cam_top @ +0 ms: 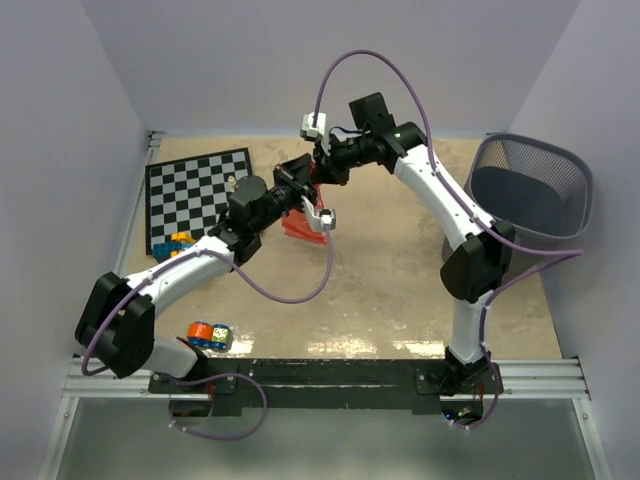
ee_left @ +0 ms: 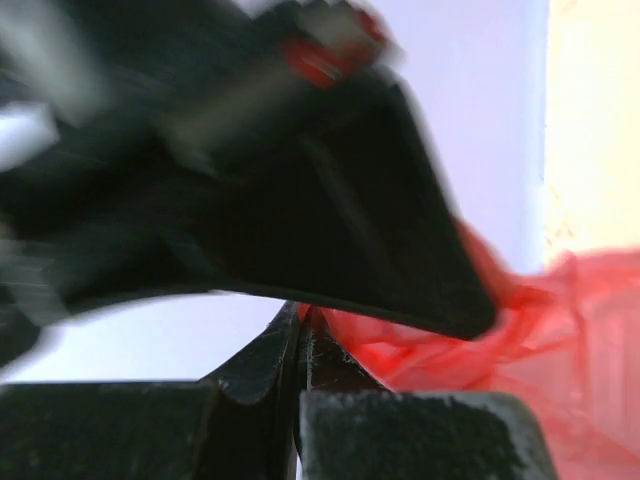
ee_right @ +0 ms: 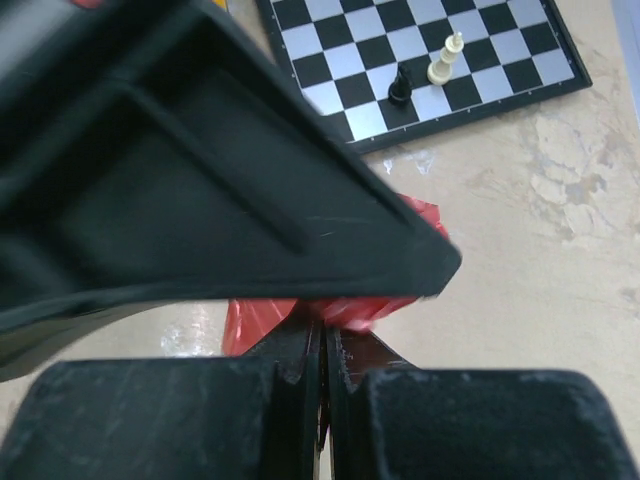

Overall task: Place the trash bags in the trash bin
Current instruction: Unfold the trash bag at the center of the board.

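A thin red-orange trash bag (cam_top: 300,222) hangs between my two grippers above the middle of the table. My left gripper (cam_top: 303,182) is shut on its film, which shows in the left wrist view (ee_left: 560,340) spreading to the right of the closed jaws (ee_left: 300,325). My right gripper (cam_top: 322,168) is shut on the bag's top edge (ee_right: 345,312), close against the left gripper. The dark grey wire-mesh trash bin (cam_top: 530,190) stands at the far right, tilted, apart from both grippers.
A chessboard (cam_top: 197,196) with a few pieces lies at the back left; it also shows in the right wrist view (ee_right: 420,60). Coloured toy blocks (cam_top: 175,243) sit beside it. A small blue-orange object (cam_top: 208,335) lies near the left arm's base.
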### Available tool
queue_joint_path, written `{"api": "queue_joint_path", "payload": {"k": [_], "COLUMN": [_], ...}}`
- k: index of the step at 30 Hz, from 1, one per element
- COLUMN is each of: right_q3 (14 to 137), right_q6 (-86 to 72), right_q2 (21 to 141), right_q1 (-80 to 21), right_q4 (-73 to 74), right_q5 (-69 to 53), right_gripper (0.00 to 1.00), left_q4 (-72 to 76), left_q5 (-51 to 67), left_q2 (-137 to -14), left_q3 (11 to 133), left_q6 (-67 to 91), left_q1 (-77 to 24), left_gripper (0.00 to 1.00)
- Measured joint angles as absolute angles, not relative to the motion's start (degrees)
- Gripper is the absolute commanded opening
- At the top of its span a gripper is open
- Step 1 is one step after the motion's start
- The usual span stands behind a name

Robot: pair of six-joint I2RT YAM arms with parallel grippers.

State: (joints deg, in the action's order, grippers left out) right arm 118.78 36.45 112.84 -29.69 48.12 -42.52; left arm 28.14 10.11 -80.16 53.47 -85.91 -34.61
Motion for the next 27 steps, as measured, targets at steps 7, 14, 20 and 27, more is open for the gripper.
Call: {"api": "queue_joint_path", "payload": {"k": [7,14,20,27], "right_q3": [119.1,116.9,117.6,116.2], "right_q6": [32.3,33.7,36.1,33.7], "right_q2": [110.0,110.8,110.7,109.1], "right_q1": [-29.0,-29.3,-30.5,-29.7], "right_q4": [43.7,43.2,46.8,40.7], "right_q5": [-40.7,-37.8,-39.2,-34.4], "right_gripper": [0.00,0.00,0.00,0.00], "left_q4": [27.7,30.8,30.5,28.2], "left_q5": [10.7,11.3,7.9,10.5], "left_q2": [-78.4,-78.6,-83.6,-77.9], "left_q3": [50.7,52.2,54.4,49.8], "left_q6": [-86.7,-86.8,-86.8,-88.1], "left_q1": [-34.5,-36.4,-34.6,-36.0], "left_gripper": [0.00,0.00,0.00,0.00]}}
